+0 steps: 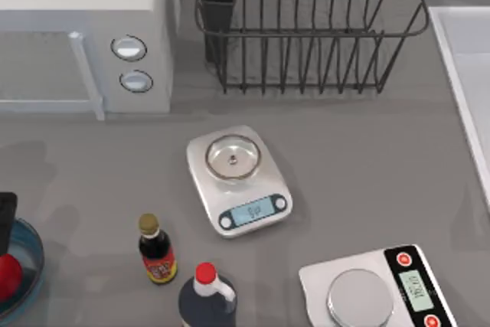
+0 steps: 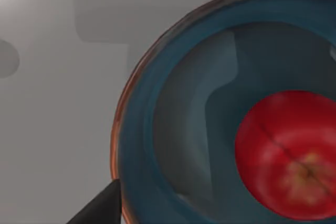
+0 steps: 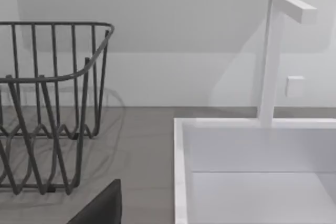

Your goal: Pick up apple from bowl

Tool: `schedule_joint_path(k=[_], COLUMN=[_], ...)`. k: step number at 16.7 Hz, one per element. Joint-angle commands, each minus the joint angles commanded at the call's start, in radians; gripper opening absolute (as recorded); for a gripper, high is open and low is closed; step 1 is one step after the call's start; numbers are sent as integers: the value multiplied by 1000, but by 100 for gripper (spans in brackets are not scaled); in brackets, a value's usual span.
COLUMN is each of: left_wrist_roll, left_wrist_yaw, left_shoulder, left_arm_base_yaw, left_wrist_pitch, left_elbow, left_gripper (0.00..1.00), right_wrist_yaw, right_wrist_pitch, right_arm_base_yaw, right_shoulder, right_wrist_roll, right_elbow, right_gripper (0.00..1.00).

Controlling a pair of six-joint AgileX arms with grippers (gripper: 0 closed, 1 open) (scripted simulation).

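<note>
One red apple (image 2: 289, 156) lies inside the blue glass bowl (image 2: 173, 108) at the table's left edge. The left gripper (image 1: 6, 220) hovers above it, apparently; whether its fingers are apart cannot be told.

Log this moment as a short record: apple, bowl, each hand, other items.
apple: red, lying in the bowl, not gripped
bowl: blue glass, at the table's left edge
left hand: above the bowl, over the apple
right hand: one fingertip seen, facing sink and rack
others: two scales, two bottles, microwave
</note>
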Motion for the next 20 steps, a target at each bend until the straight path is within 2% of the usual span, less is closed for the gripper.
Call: schedule_joint_path(k=[4, 10, 13, 20], left_wrist_roll=[19, 20, 21, 26], left_wrist_yaw=[0, 0, 0, 0], left_shoulder=[151, 163, 192, 314], left_arm_base_yaw=[17, 14, 15, 22], left_wrist_pitch=[-123, -130, -60, 238], left_elbow=[103, 108, 64, -103], left_gripper=[100, 100, 100, 100], right_wrist_yaw=[0, 0, 0, 0], right_wrist_pitch=[0, 0, 0, 0], right_arm_base_yaw=[0, 0, 0, 0], right_shoulder=[0, 0, 0, 0], right_wrist_roll=[0, 0, 0, 0], right_elbow=[0, 0, 0, 0], right_gripper=[100, 100, 100, 100])
